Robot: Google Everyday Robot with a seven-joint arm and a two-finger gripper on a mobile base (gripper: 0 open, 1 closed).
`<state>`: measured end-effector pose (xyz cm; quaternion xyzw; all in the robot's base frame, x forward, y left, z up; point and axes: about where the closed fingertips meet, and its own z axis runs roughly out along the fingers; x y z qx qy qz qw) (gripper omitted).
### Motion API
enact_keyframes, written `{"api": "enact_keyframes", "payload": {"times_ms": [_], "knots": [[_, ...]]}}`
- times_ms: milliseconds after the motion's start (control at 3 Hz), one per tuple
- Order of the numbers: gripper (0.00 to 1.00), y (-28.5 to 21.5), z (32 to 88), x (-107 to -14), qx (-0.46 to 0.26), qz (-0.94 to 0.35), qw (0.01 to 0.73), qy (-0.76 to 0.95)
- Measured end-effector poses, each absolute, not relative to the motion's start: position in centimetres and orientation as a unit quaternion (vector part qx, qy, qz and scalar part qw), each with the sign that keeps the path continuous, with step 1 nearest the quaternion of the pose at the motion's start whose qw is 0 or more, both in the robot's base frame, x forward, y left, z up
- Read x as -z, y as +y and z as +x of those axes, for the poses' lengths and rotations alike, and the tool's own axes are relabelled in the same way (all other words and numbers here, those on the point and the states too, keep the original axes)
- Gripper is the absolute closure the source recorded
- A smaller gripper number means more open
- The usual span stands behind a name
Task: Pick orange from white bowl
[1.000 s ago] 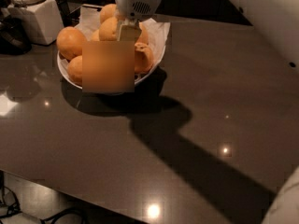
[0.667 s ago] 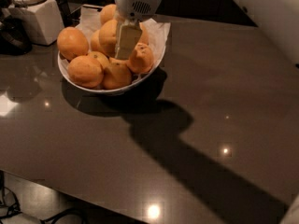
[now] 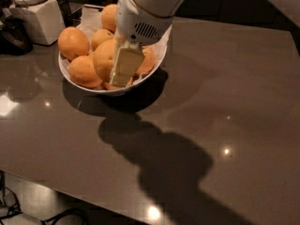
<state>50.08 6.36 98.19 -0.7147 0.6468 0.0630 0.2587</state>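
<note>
The gripper [image 3: 121,78] now sits above the white bowl [image 3: 84,86], grip unclear. Nudging the orange [image 3: 104,59] could roll it over the bowl's rim.

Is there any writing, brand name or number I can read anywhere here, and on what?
None can be read. The white boxy appliance at back left shows no legible marking, nor does the robot's white gripper, which is above the wide white bowl of round oranges.
</note>
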Motion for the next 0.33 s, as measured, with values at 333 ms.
{"api": "enact_keyframes", "payload": {"times_ms": [333], "knots": [[1.00, 6.33, 49.89, -98.10, -0.063, -0.715, 0.257, 0.647]]}}
